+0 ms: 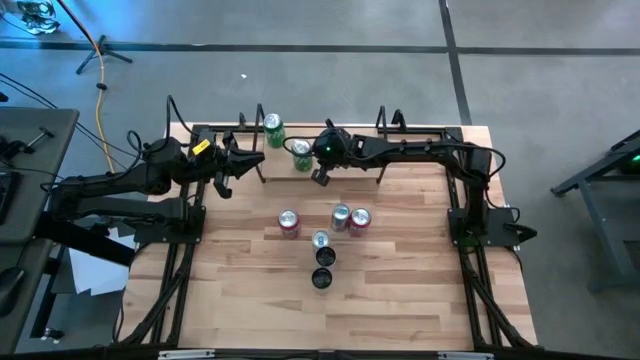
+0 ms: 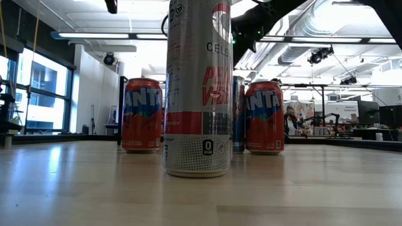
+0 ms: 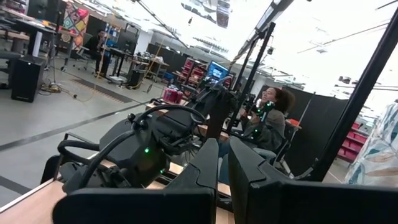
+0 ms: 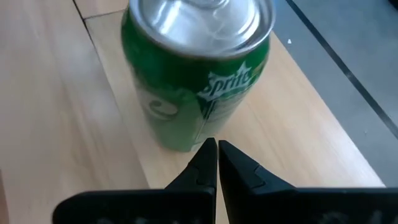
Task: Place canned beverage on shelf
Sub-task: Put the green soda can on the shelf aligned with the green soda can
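Right claw (image 4: 217,155) shut beside cylindrical Sprite can (image 4: 196,74)

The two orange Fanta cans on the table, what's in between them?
In the low view, a tall silver can stands in front between the Fanta cans, a blue can behind it.

Grey floor (image 1: 300,25) with dark seams; ceiling strip lights (image 2: 100,36); tall window (image 2: 44,94).
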Available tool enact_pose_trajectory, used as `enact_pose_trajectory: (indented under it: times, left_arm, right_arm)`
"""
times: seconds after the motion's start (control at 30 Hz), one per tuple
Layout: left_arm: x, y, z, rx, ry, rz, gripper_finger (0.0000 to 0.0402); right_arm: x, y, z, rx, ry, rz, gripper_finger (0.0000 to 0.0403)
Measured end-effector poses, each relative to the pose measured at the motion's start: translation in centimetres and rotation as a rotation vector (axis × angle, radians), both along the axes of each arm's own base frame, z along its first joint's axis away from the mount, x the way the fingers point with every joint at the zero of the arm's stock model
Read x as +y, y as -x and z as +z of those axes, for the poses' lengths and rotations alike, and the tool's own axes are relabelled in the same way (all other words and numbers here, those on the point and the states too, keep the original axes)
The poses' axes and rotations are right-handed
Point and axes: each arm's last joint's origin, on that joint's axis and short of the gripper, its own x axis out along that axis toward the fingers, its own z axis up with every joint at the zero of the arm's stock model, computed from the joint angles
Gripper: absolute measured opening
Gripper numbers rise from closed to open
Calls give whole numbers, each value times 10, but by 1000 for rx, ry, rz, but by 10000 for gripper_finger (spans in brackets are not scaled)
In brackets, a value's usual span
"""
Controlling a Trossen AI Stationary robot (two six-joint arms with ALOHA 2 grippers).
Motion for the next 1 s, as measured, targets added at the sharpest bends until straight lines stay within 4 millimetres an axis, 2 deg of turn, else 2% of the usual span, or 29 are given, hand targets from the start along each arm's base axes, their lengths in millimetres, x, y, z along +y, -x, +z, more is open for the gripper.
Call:
enact_pose_trajectory:
  times: [0.77, 1.0]
  left_arm:
    - [0, 0, 0, -1, 2, 13, 0]
    - [0, 0, 0, 0, 2, 13, 0]
  right_arm:
    - [-4, -11, 14, -225, -10, -66, 0]
    - [-8, -20, -3, -292, -107, -96, 0]
